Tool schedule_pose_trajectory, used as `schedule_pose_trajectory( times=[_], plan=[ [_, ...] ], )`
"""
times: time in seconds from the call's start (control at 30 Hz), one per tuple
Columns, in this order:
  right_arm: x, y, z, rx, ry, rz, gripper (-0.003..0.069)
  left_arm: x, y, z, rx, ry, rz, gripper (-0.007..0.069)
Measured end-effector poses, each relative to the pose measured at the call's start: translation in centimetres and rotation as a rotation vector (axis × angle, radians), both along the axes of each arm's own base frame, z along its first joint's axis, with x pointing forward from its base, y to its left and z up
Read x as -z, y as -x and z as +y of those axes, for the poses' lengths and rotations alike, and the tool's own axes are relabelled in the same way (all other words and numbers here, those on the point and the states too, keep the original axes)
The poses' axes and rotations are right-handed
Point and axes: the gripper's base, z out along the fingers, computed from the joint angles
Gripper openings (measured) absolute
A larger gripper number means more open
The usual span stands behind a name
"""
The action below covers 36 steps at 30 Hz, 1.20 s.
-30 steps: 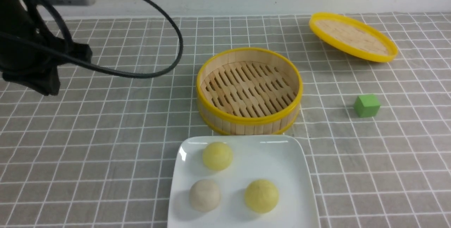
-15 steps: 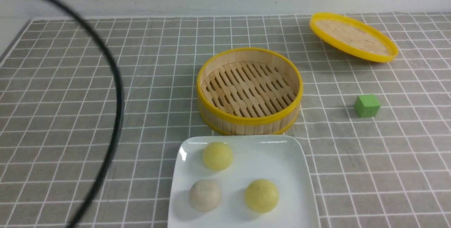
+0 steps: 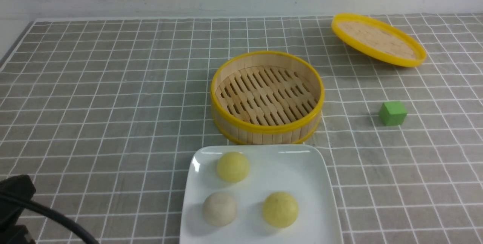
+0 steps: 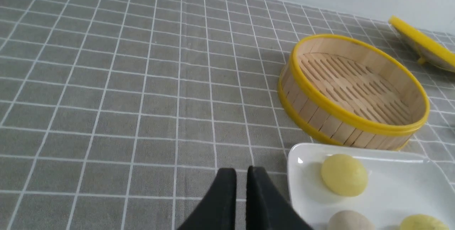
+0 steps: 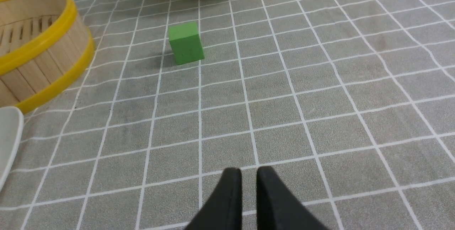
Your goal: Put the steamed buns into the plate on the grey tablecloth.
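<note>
Three steamed buns lie in the white square plate [image 3: 320, 198] on the grey tablecloth [image 3: 113, 104]: a pale yellow one [image 3: 233, 166] at the back, an off-white one [image 3: 220, 209] front left, and another yellow one [image 3: 280, 209] front right. My left gripper [image 4: 241, 171] hovers over bare cloth just left of the plate [image 4: 398, 187]. Its fingers are nearly together with nothing between them. In the front view only a black piece of the left arm [image 3: 15, 202] shows, at the lower left corner. My right gripper [image 5: 249, 171] hangs over bare cloth, empty, with a thin gap between its fingers.
A round yellow-rimmed bamboo steamer basket [image 3: 267, 97] stands empty just behind the plate. Its lid [image 3: 378, 39] rests tilted at the back right. A green cube [image 3: 393, 113] sits to the right of the basket, ahead of the right gripper [image 5: 185, 43].
The left arm and its cable have swung from the upper left down to the lower left corner of the front view. The buns, plate and basket have not moved.
</note>
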Motion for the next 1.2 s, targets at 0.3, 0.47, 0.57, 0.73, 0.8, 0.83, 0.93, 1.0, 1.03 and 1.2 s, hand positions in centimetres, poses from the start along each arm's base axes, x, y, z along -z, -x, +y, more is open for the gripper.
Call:
schedule_pose_trajectory(
  times=[0.3,0.47,0.57,0.73,0.8,0.83,0.93,1.0,1.03,1.2],
  plan=[
    [0.0,0.0,0.0,-0.001,0.002,0.0,0.0092,1.7,-0.3,0.4,-0.02,-0.107,0.021,0.0073],
    [0.0,0.0,0.0,-0.001,0.003,0.0,0.0099,2.1,-0.3,0.5,-0.022,-0.12,0.019,0.0083],
    [0.0,0.0,0.0,-0.001,0.003,0.0,0.0103,3.3,0.7,0.8,-0.03,-0.154,-0.01,0.0087],
    [0.0,0.0,0.0,-0.001,0.003,0.0,0.0106,7.2,1.5,1.4,-0.095,-0.204,-0.059,0.009],
    [0.0,0.0,0.0,-0.001,0.003,0.0,0.0108,8.0,1.6,1.5,-0.111,-0.204,-0.066,0.0091],
    [0.0,0.0,0.0,-0.001,0.003,0.0,0.011,9.2,1.5,1.6,-0.134,-0.209,-0.064,0.0092],
    [0.0,0.0,0.0,-0.001,0.003,0.001,0.0114,10.7,1.4,1.7,-0.144,-0.217,-0.033,0.0096],
    [0.0,0.0,0.0,-0.001,0.003,0.001,0.0117,10.7,1.3,1.7,-0.144,-0.22,-0.04,0.0098],
    [0.0,0.0,0.0,-0.001,0.003,0.001,0.0118,10.7,1.4,1.7,-0.142,-0.22,-0.038,0.0099],
    [0.0,0.0,0.0,-0.001,0.003,0.001,0.0126,10.8,1.4,1.6,-0.128,-0.223,-0.037,0.0107]
  ],
)
